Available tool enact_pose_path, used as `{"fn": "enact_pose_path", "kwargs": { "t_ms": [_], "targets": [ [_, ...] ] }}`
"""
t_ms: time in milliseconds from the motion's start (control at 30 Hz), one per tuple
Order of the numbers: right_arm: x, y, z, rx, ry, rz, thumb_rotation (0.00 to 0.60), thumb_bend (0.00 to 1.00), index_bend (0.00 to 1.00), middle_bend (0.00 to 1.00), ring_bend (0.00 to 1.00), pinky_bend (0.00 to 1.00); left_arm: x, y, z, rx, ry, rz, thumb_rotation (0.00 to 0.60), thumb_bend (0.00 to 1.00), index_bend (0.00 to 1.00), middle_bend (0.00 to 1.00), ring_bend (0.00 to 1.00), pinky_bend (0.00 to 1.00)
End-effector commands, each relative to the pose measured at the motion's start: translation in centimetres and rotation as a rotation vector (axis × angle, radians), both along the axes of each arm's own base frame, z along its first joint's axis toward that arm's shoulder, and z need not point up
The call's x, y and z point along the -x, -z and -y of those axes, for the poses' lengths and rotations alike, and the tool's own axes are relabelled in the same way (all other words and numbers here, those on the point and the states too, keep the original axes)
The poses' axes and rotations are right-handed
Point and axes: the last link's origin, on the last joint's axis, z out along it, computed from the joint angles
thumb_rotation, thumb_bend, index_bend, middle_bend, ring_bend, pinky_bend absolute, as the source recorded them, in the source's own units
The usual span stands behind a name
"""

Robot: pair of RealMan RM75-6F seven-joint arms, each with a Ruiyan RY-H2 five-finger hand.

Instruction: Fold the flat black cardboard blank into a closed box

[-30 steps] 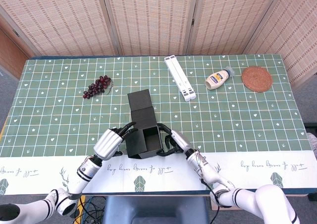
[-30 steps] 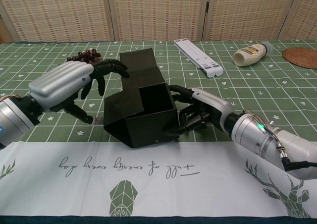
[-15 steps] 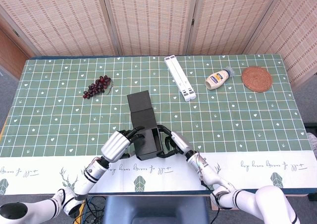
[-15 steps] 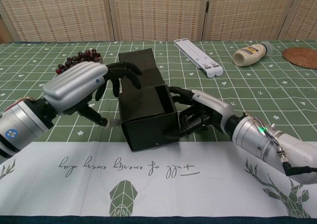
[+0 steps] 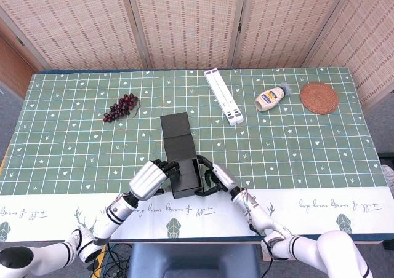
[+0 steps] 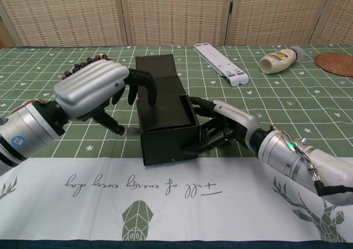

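A woven folding screen (image 5: 197, 23) is seen behind the table (image 5: 320, 161), which is covered in green patterned cloth.

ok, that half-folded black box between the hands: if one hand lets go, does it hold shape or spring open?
Probably springs back somewhat: the black box is thin card with its near end open, and both the left hand and right hand press its sides. It looks light and hollow, so a push would likely slide it on the tablecloth. The walls probably dent if squeezed hard.
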Motion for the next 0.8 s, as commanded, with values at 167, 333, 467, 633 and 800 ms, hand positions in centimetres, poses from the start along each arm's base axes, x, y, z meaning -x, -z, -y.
{"fn": "enact_pose_path", "kwargs": {
  "t_ms": [167, 333, 467, 633, 800],
  "targets": [
    [0.0, 0.0, 0.0, -0.002, -0.002, 0.000, 0.600, 0.29, 0.09, 0.34, 0.72, 0.93, -0.2, -0.1, 0.4, -0.043, 0.020, -0.079, 0.600, 0.03, 0.50, 0.42, 0.56, 0.65],
    [0.0, 0.0, 0.0, -0.001, -0.002, 0.003, 0.600, 0.29, 0.09, 0.34, 0.72, 0.93, -0.1, 0.0, 0.9, -0.031, 0.002, -0.125, 0.600, 0.03, 0.49, 0.42, 0.56, 0.65],
    [0.0, 0.0, 0.0, 0.001, -0.005, 0.001, 0.600, 0.30, 0.09, 0.34, 0.72, 0.93, -0.2, 0.1, 1.1, -0.016, -0.011, -0.145, 0.600, 0.03, 0.48, 0.41, 0.56, 0.65],
    [0.0, 0.1, -0.1, 0.002, -0.007, 0.001, 0.600, 0.30, 0.09, 0.34, 0.72, 0.93, -0.4, 0.2, 1.3, 0.004, -0.016, -0.157, 0.600, 0.03, 0.48, 0.41, 0.56, 0.64],
    [0.1, 0.1, -0.1, 0.001, -0.006, 0.000, 0.600, 0.31, 0.09, 0.34, 0.72, 0.93, -0.6, 0.5, 1.4, 0.011, -0.010, -0.176, 0.600, 0.03, 0.48, 0.41, 0.56, 0.63]
  ]
}}
